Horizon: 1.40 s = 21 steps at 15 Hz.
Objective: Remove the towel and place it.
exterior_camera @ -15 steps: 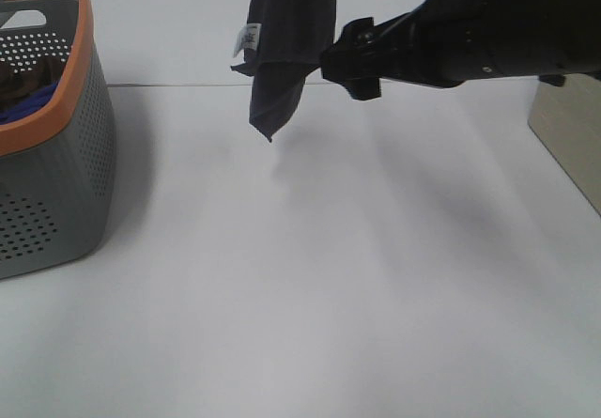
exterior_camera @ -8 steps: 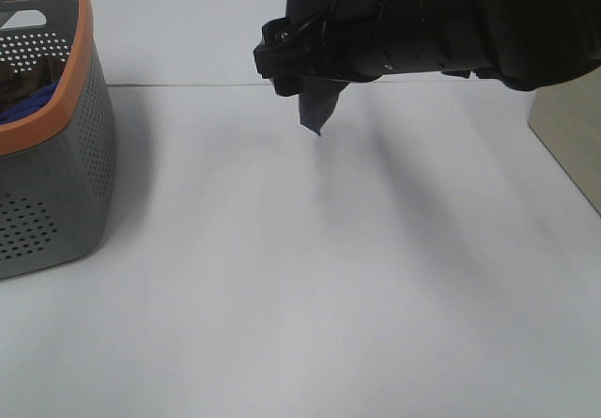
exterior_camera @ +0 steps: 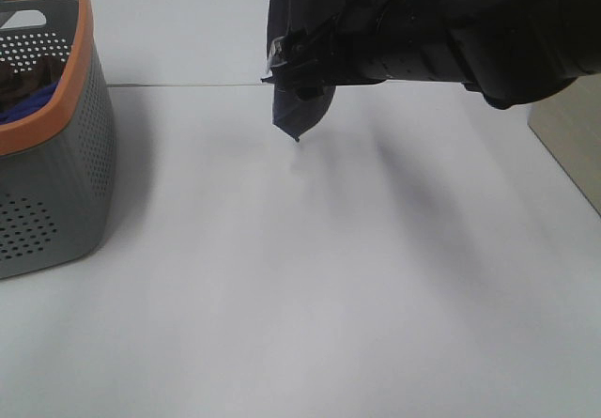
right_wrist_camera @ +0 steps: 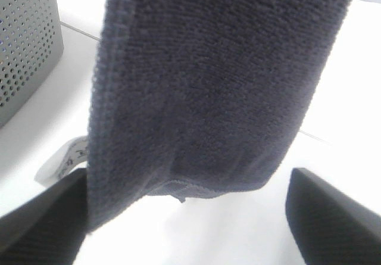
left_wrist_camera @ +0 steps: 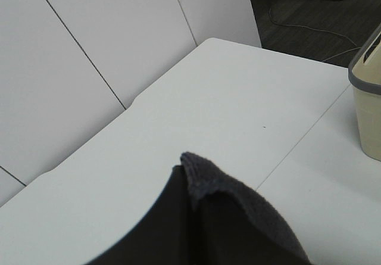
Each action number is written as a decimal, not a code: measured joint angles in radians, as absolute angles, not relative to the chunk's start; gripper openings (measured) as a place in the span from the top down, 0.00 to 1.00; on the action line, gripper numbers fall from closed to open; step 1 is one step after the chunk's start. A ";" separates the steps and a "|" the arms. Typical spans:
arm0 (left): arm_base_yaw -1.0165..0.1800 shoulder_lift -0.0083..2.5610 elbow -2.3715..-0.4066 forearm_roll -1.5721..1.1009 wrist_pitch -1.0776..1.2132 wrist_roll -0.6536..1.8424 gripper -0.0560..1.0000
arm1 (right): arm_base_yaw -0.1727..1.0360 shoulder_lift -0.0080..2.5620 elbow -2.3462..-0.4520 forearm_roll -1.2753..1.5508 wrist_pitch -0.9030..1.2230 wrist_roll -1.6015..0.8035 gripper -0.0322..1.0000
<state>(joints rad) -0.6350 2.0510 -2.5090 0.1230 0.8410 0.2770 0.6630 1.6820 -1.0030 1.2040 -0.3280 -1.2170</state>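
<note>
Overhead view: bright, even, diffuse light. The white table [exterior_camera: 282, 296] looks slightly washed out, and I see no hard glare. Soft, wide shadow bands lie on it under the right arm [exterior_camera: 470, 33], with another soft one beside the basket [exterior_camera: 66, 155]. The arm reads near-black and its detail is crushed. Right wrist: towel [right_wrist_camera: 208, 80] weave is fairly sharp, the dark fingers [right_wrist_camera: 333, 217] at the frame corners are blurred, and the table behind is blown out. Left wrist: bright, towel edge near the lens is soft, far walls are crisp.
</note>
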 joint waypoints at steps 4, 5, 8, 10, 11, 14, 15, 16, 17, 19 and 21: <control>-0.635 2.051 -2.509 0.123 0.841 0.277 0.95 | 0.663 1.682 -1.012 1.169 -0.358 -1.181 0.28; -0.635 2.051 -2.509 0.123 0.841 0.277 0.95 | 0.663 1.682 -1.012 1.167 -0.376 -1.179 0.31; -0.635 2.051 -2.509 0.123 0.841 0.277 0.95 | 0.663 1.682 -1.012 1.167 -0.388 -1.170 0.45; -0.635 2.051 -2.509 0.124 0.841 0.277 0.95 | 0.663 1.682 -1.012 1.168 -0.397 -1.169 0.52; -0.635 2.051 -2.509 0.124 0.841 0.277 0.95 | 0.663 1.682 -1.012 1.170 -0.403 -1.167 0.54; -0.635 2.051 -2.509 0.124 0.841 0.277 0.95 | 0.663 1.682 -1.012 1.170 -0.399 -1.167 0.56; -0.635 2.051 -2.509 0.124 0.841 0.277 0.95 | 0.663 1.682 -1.012 1.170 -0.400 -1.167 0.58; -0.635 2.051 -2.509 0.124 0.841 0.277 0.95 | 0.663 1.682 -1.012 1.170 -0.409 -1.167 0.62; -0.635 2.051 -2.509 0.127 0.841 0.277 0.95 | 0.663 1.682 -1.012 1.170 -0.422 -1.167 0.66; -0.635 2.051 -2.509 0.130 0.836 0.277 0.95 | 0.663 1.663 -1.012 1.198 -0.426 -1.167 0.68; -0.635 2.051 -2.509 0.130 0.835 0.277 0.95 | 0.663 1.622 -1.012 1.219 -0.402 -1.165 0.69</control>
